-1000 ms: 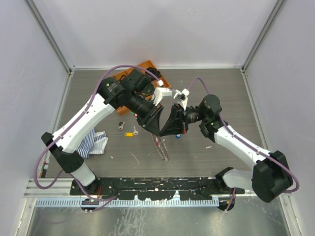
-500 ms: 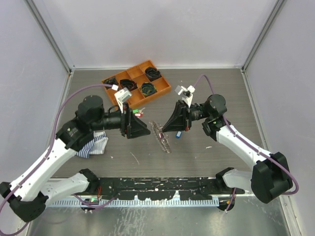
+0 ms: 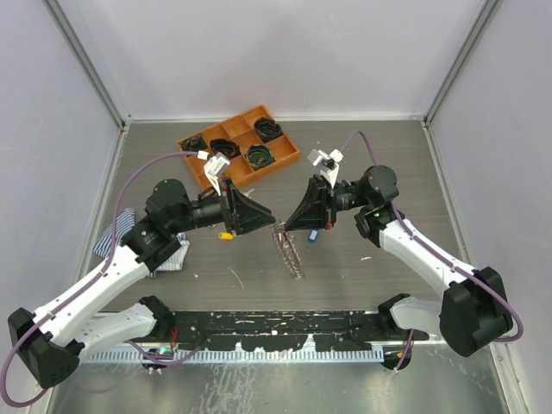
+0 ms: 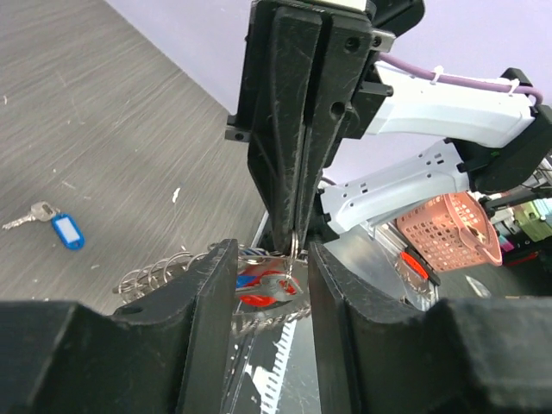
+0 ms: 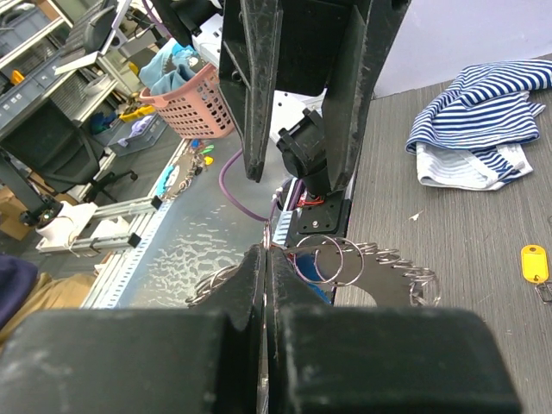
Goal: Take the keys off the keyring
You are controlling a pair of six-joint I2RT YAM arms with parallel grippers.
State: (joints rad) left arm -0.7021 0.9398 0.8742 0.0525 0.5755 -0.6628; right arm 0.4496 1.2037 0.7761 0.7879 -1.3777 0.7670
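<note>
The keyring, a wire loop fringed with silvery split rings, hangs over the table between my two arms. My right gripper is shut on one of its small rings. The ring's loops fan out just past the closed fingers. A silver key with a red tag dangles from the keyring beyond the fingertips of my left gripper. That gripper stands open just short of the keyring, with nothing between its fingers. Loose keys lie on the table, one with a blue tag and one with a yellow tag.
An orange divided tray holding black coiled bundles stands at the back, left of centre. A blue-and-white striped cloth lies under my left arm. The black base rail runs along the near edge.
The left arm drew back to the left, away from the keyring. It then came in again with its jaws apart and empty, just short of the keyring. The right gripper kept its hold.
</note>
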